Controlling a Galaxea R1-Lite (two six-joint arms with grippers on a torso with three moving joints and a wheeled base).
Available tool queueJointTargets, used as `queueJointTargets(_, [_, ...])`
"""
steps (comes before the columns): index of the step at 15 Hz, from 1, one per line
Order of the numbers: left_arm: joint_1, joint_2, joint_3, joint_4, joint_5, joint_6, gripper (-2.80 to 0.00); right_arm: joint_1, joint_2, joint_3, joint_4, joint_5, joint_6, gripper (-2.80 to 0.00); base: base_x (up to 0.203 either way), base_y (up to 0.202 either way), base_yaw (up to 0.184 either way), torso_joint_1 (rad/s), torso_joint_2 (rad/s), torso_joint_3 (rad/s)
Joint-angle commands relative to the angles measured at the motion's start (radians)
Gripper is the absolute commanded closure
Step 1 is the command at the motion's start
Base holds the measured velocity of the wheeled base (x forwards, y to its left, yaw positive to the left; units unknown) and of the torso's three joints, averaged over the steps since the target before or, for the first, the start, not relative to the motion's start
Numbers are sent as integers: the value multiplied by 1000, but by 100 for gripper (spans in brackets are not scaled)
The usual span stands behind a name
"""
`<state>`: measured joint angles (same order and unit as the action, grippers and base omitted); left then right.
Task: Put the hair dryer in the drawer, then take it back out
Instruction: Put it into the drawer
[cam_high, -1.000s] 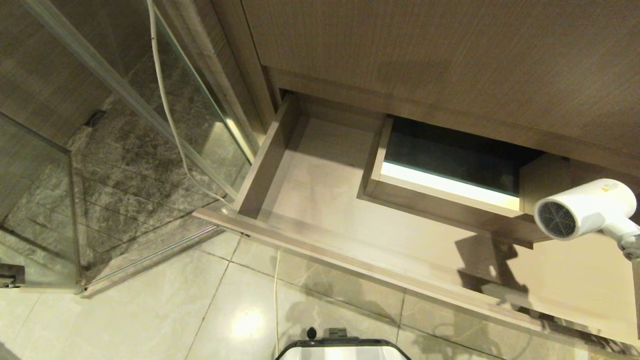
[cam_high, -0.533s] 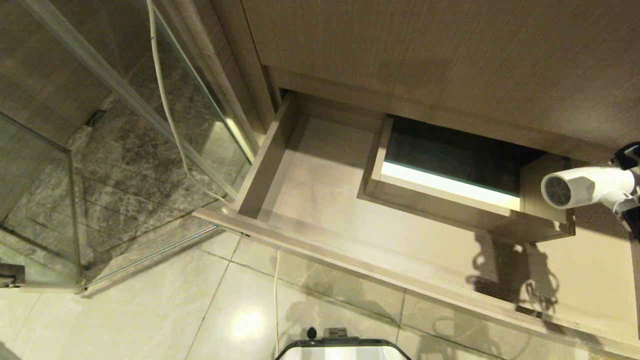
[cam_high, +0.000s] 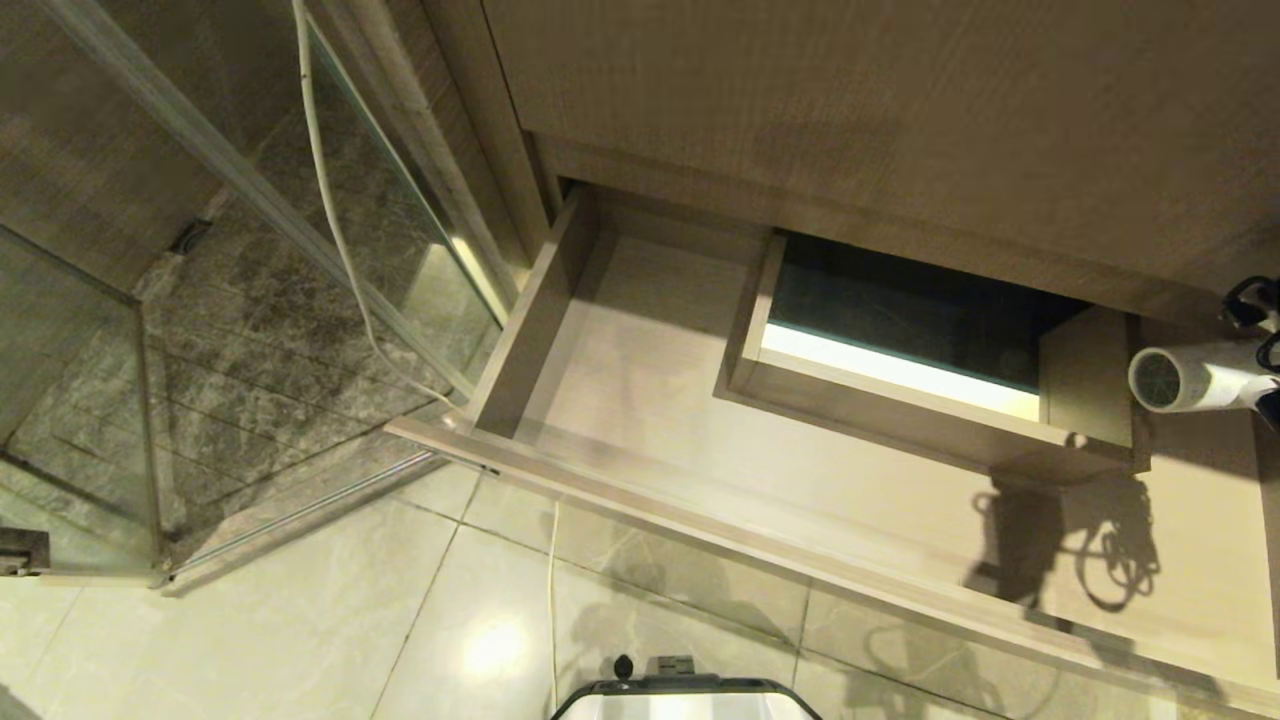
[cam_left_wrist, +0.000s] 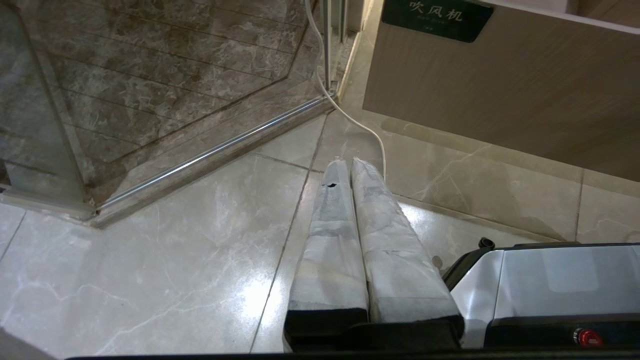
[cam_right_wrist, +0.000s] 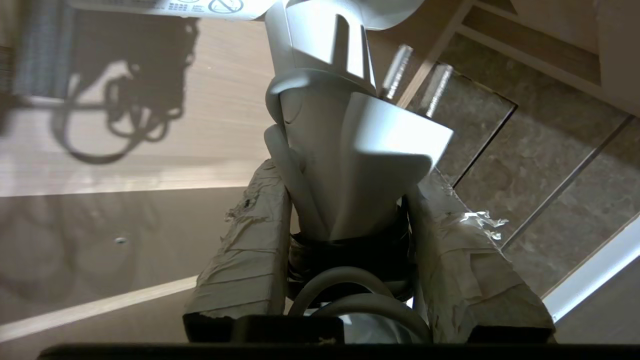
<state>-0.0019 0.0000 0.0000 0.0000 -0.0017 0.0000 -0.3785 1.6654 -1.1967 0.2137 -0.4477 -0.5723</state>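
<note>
The drawer (cam_high: 640, 400) stands pulled well out from under the wood-grain cabinet (cam_high: 850, 110), and its pale floor is bare apart from the boxed cutout (cam_high: 920, 350) set toward its back. At the far right of the head view the dryer (cam_high: 1195, 378) hangs in the air over the drawer's right end, just beside the cutout, its barrel lying level with the grey grille facing left. The right gripper (cam_right_wrist: 350, 220) has its taped fingers (cam_right_wrist: 250, 250) partway closed on the dryer's handle, one on each side, with loops of cord bunched between them near the wrist. A shadow of dryer and cord falls on the drawer floor below. The left gripper (cam_left_wrist: 345, 167) hangs low over the tiled floor (cam_high: 250, 640), fingers pressed together and holding nothing, in front of the drawer's labelled face. A white cable (cam_high: 330, 210) trails down past the glass shower door (cam_high: 230, 330).
</note>
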Motion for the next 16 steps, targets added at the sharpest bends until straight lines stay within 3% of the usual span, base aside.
queueJointTargets(1, [0, 0, 2, 0, 0, 0, 0, -3, 47, -16, -4, -2, -6, 0, 0, 0, 0, 0, 0, 0])
queueJointTargets(16, [0, 0, 2, 0, 0, 0, 0, -34, 185, -103, -76, 3, -50, 0, 0, 0, 0, 0, 0, 0])
